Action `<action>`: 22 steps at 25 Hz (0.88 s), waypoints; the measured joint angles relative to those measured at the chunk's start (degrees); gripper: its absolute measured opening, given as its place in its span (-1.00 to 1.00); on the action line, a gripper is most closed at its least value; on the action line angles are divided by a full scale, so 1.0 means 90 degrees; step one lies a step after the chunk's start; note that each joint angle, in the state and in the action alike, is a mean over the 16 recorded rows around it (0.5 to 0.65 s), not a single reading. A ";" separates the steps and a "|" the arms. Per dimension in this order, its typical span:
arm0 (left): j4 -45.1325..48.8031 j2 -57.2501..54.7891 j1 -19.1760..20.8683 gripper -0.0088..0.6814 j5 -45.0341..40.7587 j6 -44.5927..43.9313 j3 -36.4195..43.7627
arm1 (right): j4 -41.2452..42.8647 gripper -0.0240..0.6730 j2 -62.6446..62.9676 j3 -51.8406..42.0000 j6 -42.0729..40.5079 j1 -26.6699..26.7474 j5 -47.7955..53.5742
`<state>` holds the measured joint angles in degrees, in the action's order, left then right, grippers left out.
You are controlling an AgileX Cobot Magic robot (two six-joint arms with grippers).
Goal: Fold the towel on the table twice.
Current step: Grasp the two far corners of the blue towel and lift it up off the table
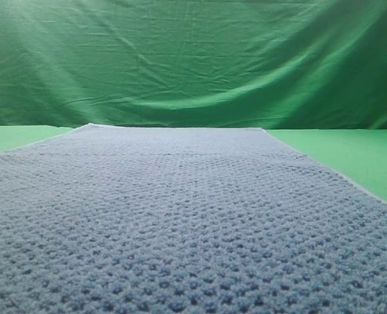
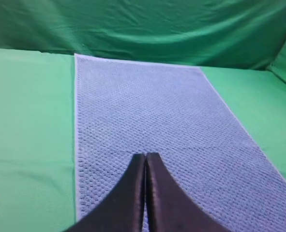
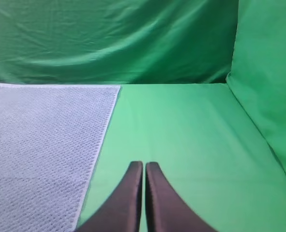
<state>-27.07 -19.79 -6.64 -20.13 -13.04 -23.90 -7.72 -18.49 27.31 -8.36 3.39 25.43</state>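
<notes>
Green table (image 3: 181, 125) bears the flat towel (image 1: 180, 216); left tool (image 2: 145, 155) clenched above it, right tool (image 3: 143, 164) clenched beside.

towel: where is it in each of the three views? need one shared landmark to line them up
Exterior high: the towel fills the lower frame, lying flat and running back to the backdrop curtain.
Left wrist: centre, a long strip ahead of the shut left gripper, which sits over its near left part.
Right wrist: left side only; the shut right gripper is over bare table.
Shared landmark: the towel's far right corner.
</notes>
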 joint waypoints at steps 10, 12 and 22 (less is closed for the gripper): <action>0.0289 -0.1110 -0.0253 -0.97 -0.0492 0.0058 -0.0734 | 0.0064 -0.93 -0.1069 0.0814 -0.0117 0.0170 0.0192; 0.0428 -0.1400 -0.0256 -0.97 -0.0686 0.0146 -0.0963 | 0.0077 -0.93 -0.1404 0.1013 -0.0137 0.0222 0.0386; 0.1214 -0.3522 -0.0261 -0.97 -0.1912 0.0704 -0.2237 | 0.0112 -0.93 -0.3901 0.2239 -0.0047 0.0817 0.1745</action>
<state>-16.15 -51.48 -8.99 -37.34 -6.71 -44.02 -6.71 -53.60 47.46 -8.78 10.74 41.13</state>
